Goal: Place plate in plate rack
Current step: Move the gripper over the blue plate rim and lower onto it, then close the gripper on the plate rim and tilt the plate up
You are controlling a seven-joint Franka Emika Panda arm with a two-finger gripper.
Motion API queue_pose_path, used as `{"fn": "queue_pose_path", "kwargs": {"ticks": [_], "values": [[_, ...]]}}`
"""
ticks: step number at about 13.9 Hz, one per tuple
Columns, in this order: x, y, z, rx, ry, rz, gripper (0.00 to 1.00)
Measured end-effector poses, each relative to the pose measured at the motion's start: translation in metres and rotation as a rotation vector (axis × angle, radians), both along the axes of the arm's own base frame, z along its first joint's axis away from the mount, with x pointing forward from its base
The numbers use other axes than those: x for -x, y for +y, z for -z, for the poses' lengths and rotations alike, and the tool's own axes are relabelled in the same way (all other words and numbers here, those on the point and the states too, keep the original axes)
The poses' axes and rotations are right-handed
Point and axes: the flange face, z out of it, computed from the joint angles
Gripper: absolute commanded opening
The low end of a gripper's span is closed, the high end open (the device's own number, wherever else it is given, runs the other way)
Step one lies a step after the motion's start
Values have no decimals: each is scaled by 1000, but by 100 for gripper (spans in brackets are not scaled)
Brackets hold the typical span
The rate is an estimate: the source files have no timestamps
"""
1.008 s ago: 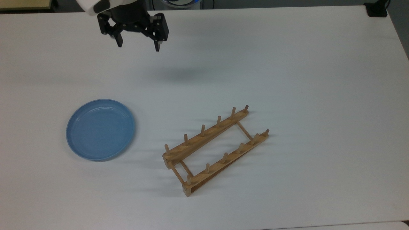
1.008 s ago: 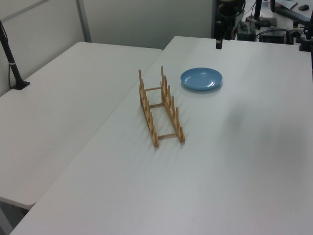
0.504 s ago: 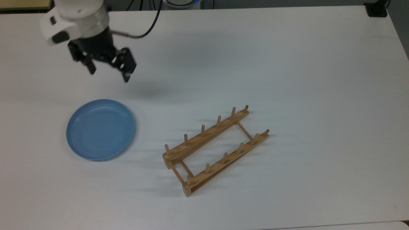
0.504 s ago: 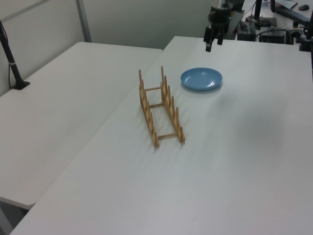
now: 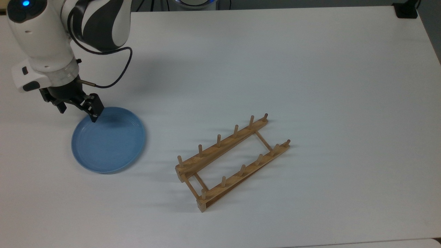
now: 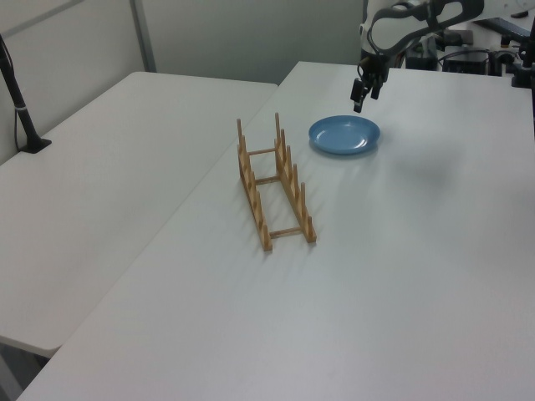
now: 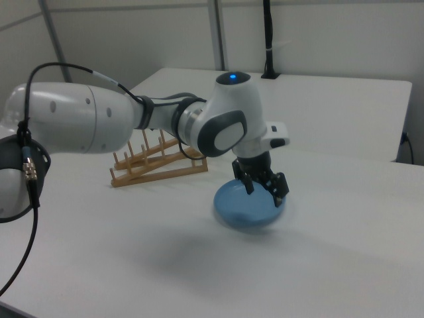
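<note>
The light-blue plate lies flat on the white table, toward the top view's left. My gripper hangs open just above the plate's upper-left rim in the top view, pointing down. One fingertip sits over the rim and the other is outside it; nothing is held. The wooden plate rack stands with no plate in it on the table, to the plate's right in the top view, set diagonally with its pegs upright.
The white arm and its black cable reach in from the top view's upper left. A black mount sits at the table's far right corner. A second table with a black post lies on the left view's left.
The gripper has travelled from the table's far edge to the top view's left and come down over the plate's rim. It stayed open. Plate and rack have not moved.
</note>
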Motion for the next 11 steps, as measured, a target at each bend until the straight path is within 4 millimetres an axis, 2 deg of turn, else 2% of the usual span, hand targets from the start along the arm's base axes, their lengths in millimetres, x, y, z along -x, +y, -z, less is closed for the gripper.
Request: {"fn": "queue_pose_path", "kwargs": {"ticks": [2,3,4,5,6,7,8,11], "values": [[-2,-12,26,13,0,-2,87],[-3,-13,36,17,0,-2,77],[-4,-14,47,20,4,-3,61],[-5,-14,57,20,13,-3,54],[-5,-14,62,21,15,-3,43],[-6,-15,64,22,14,-4,36],[-7,-14,63,25,8,-4,32],[-9,-15,60,29,-6,-4,29]]}}
